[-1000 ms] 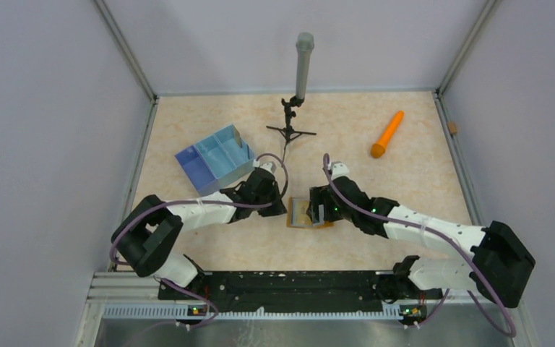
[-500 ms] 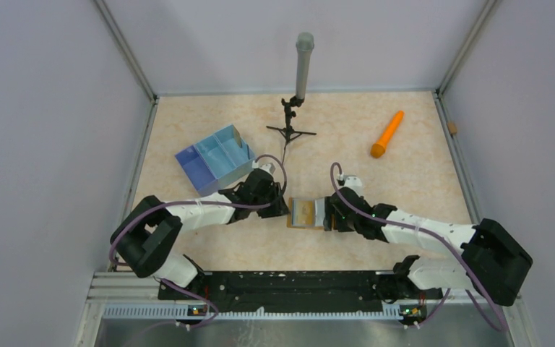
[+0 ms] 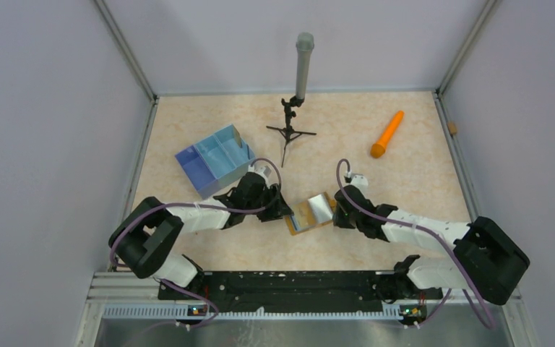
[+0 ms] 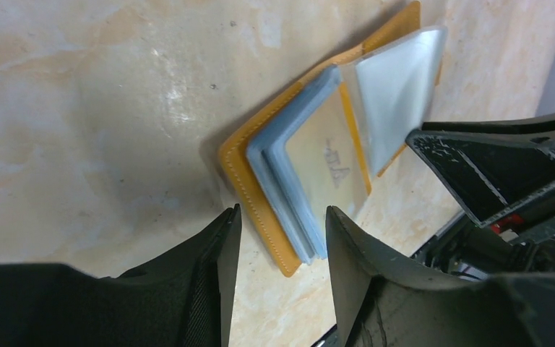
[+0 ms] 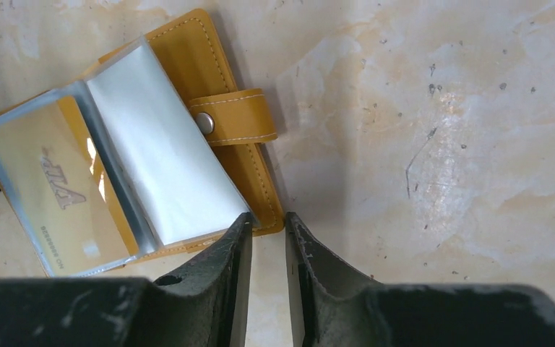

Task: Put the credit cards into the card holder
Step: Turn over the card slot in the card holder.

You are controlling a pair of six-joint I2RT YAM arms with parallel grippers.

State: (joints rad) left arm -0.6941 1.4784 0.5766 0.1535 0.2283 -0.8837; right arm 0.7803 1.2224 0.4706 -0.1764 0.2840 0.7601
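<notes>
The card [image 5: 50, 195] in the front clear sleeve [image 5: 162, 155] reads "VIP" in raised gold letters; a line of small print along its edge is too fine to read. The holder [image 5: 188, 43] lies open on the table [image 5: 441, 108] between the two arms, sleeves fanned up and the snap tab [image 5: 235, 116] sticking out on the right arm's side. The right gripper [image 5: 268, 217] has its fingers [image 5: 235, 275] drawn nearly together, with only a narrow slit between them. The holder's near corner sits right at their tips, one tip over the sleeve edge and the other just beside the orange cover, but whether they pinch it cannot be told. The left gripper [image 4: 282, 217] has its fingers [image 4: 217, 275] well apart and low over the table. The opposite corner of the holder lies in the gap between the tips, and no contact shows there.
</notes>
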